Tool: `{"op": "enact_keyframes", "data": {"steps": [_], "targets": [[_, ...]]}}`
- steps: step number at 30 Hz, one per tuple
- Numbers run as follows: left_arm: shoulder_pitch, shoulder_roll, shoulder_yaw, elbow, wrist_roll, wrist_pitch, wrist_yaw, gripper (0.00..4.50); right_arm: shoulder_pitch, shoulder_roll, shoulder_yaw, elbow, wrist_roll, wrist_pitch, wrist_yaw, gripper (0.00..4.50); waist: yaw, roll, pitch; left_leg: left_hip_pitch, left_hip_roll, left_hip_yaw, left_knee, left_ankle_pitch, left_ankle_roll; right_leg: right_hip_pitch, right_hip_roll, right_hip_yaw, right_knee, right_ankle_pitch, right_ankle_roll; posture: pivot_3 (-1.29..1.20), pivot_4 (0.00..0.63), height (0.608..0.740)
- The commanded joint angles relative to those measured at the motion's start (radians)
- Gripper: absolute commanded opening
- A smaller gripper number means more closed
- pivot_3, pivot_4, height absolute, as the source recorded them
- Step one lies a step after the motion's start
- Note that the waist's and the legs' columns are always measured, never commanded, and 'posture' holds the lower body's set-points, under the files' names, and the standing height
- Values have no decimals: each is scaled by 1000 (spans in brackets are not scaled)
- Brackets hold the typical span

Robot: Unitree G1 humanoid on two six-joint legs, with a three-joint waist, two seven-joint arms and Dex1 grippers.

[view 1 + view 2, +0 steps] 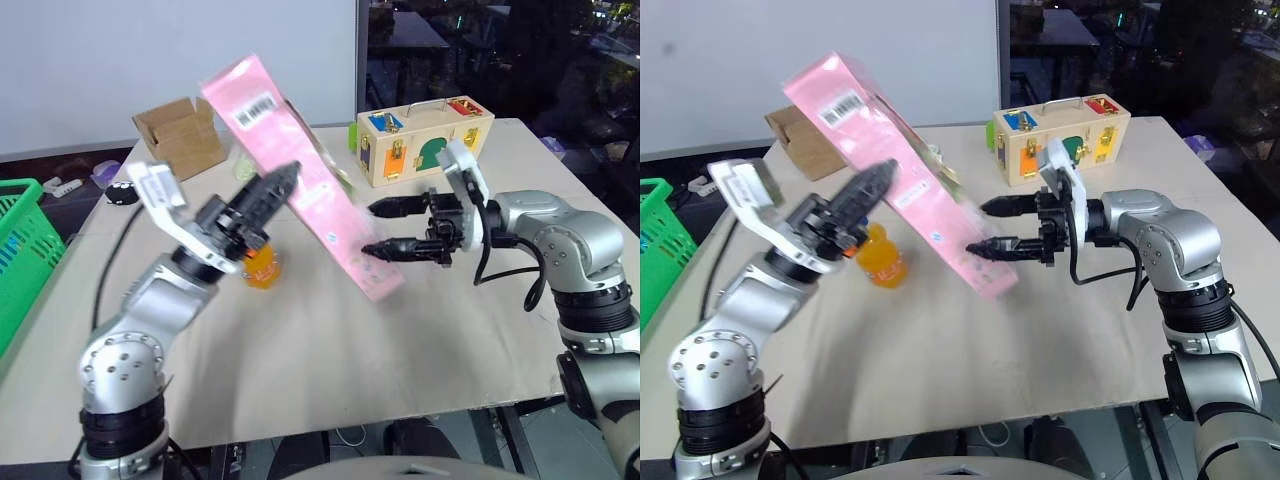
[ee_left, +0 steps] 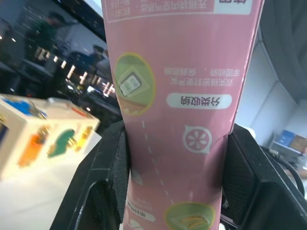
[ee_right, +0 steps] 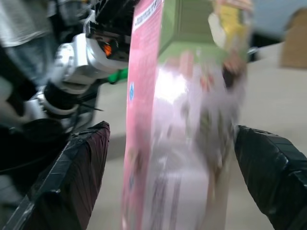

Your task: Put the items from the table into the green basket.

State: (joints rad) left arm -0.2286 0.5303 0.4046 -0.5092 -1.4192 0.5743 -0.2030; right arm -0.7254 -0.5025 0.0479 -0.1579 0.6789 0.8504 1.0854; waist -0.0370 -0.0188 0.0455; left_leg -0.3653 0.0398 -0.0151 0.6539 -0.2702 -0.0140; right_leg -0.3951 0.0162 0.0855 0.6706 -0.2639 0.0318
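Left gripper (image 1: 275,185) is clamped on the pink carton (image 1: 300,170), holding it tilted up over the table (image 1: 330,360), while the right gripper (image 1: 385,228) hangs wide open around its lower end, not gripping.

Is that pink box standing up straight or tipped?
Tipped: the pink carton slants in the air, clamped in the left hand, barcode end up.

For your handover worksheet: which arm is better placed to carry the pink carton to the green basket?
Left. Its claw is shut on the pink carton, and the green basket is on that side; the right claw stands open.
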Motion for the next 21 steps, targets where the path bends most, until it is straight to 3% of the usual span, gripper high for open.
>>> {"op": "enact_keyframes", "data": {"steps": [1,9,14,21], "targets": [[-51,41,125,16,-48,-60,57,2497,-10,16,-49,-59,5,-52,-58,4398,2,0,0,0,0,-1,0,0,0,0,0,0,0,0,0,83,0,740],[-151,213,332,178,89,-134,158,2497,-10,148,126,-172,-176,-150,-285,4398,27,-1,0,-3,0,-9,-1,0,0,-2,2,-5,0,0,0,148,0,740],[-117,344,422,274,217,-133,76,2497,-45,245,210,-117,-240,-231,-307,4398,67,-3,-1,-6,0,-11,-2,1,-2,-3,0,-9,0,0,0,195,0,740],[-75,534,486,522,510,-204,-91,2497,-123,330,265,-19,-290,-330,-269,4398,105,-4,-1,-6,-1,-14,-3,2,-4,-3,0,-13,-1,-1,-2,245,0,740]]}}
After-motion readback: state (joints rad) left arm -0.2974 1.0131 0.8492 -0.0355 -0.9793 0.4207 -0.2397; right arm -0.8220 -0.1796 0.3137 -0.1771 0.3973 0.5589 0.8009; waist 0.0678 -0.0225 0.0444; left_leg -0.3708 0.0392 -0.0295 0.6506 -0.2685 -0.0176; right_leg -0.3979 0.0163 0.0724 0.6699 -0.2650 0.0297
